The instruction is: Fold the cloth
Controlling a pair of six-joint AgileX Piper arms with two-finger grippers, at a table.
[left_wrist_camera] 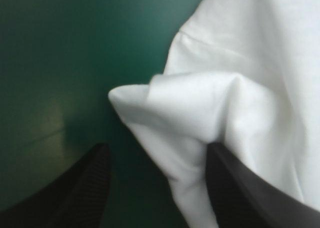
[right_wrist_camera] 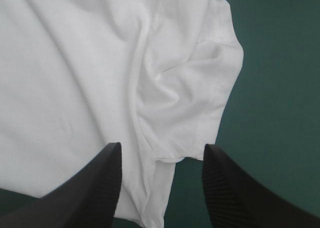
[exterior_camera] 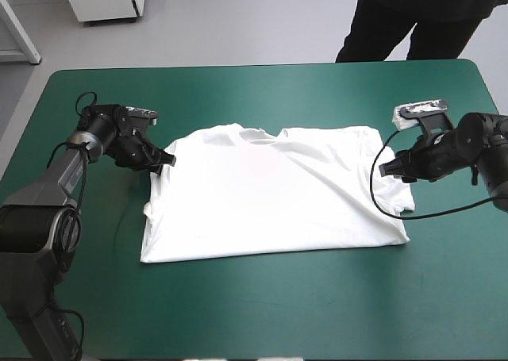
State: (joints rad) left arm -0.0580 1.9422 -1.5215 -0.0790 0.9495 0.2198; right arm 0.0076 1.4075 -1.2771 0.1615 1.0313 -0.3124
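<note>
The white T-shirt (exterior_camera: 270,194) lies spread flat in the middle of the table, collar toward the far edge and hem toward the near edge. My left gripper (exterior_camera: 165,159) sits low at the shirt's left sleeve. In the left wrist view this gripper (left_wrist_camera: 156,185) is open, and a bunched fold of the T-shirt (left_wrist_camera: 200,112) reaches in between its fingers. My right gripper (exterior_camera: 386,169) hovers at the right sleeve. Seen from the right wrist, it (right_wrist_camera: 161,185) stands open over the rumpled sleeve of the T-shirt (right_wrist_camera: 200,87).
The teal-green cover (exterior_camera: 278,305) runs as a broad strip between the shirt's hem and the table's near edge. Narrower strips of cover lie beside both sleeves and beyond the collar.
</note>
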